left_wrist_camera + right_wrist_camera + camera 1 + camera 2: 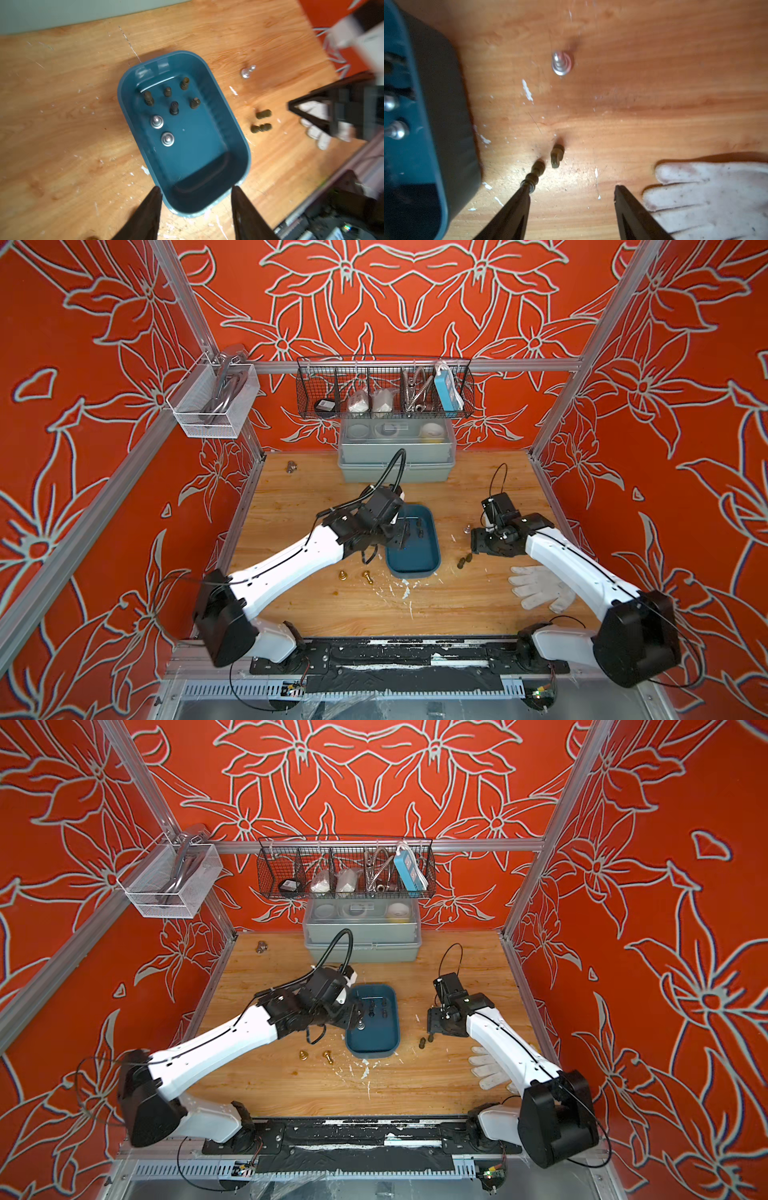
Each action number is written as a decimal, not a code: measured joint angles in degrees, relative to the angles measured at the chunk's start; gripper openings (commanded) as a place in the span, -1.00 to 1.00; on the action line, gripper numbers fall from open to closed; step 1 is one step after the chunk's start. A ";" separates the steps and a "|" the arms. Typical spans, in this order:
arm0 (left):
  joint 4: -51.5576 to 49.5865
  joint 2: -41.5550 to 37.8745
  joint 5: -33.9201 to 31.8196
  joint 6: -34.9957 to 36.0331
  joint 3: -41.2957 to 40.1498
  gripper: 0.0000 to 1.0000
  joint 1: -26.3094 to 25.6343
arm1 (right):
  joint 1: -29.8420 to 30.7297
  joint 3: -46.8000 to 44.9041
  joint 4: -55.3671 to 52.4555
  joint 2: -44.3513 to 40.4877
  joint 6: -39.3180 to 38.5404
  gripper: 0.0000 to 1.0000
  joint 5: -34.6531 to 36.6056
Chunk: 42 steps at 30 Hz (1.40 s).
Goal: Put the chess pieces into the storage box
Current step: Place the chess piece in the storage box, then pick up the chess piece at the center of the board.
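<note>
Left gripper [195,188], jaws apart and empty, hangs over the storage box [197,149] rim; right gripper [571,188], wide and empty, hovers beside the box.

Seven chess pieces [174,108] in the storage box [197,145], five beside it

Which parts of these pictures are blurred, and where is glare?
Left wrist view: the storage box is sharp, with glare on one end wall; the right arm is smeared. Right wrist view: the silver chess piece looks soft, the box's edge out of focus. Both top views: sharp.
</note>
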 measured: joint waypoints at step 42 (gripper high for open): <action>11.13 -5.97 4.92 1.51 -16.11 0.14 -0.02 | -0.09 1.53 6.23 15.08 -2.93 -0.73 -3.13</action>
